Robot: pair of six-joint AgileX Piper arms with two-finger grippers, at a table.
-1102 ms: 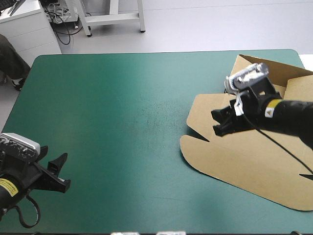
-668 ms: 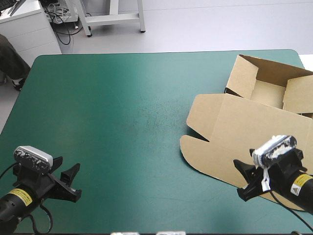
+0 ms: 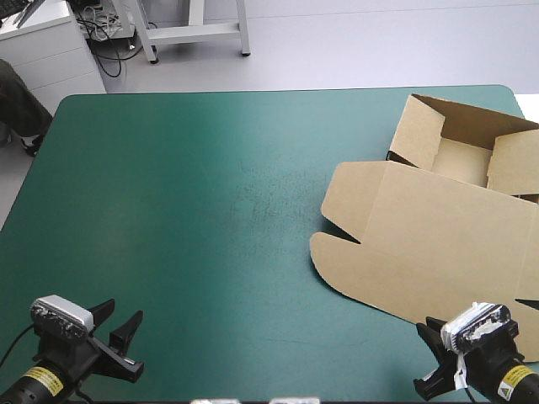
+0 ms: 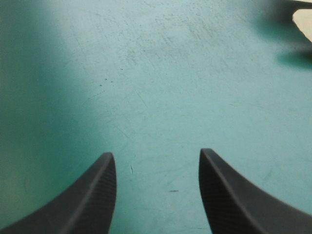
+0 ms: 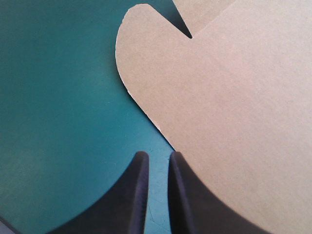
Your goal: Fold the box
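The brown box (image 3: pixel 421 240) lies at the table's right side. Its lid panel is spread flat, with rounded flaps pointing toward the table's middle, and its tray (image 3: pixel 461 160) stands with walls raised at the far right. My right gripper (image 3: pixel 428 360) hovers at the front right corner, just short of the lid's near edge. In the right wrist view this gripper (image 5: pixel 158 156) is shut with nothing in it, and the box's rounded flap (image 5: pixel 229 97) lies just ahead. My left gripper (image 3: pixel 118 326) is at the front left, open (image 4: pixel 157 153) over the bare teal-green cover.
The teal-green table (image 3: pixel 210 210) stretches bare from the left edge to the box. A white cabinet (image 3: pixel 46 42) stands beyond the far left corner. The box reaches past the table's right edge.
My right arm has drawn back from above the box to the front right corner, uncovering the tray. My left arm has slid back toward the front edge. The box has not moved.
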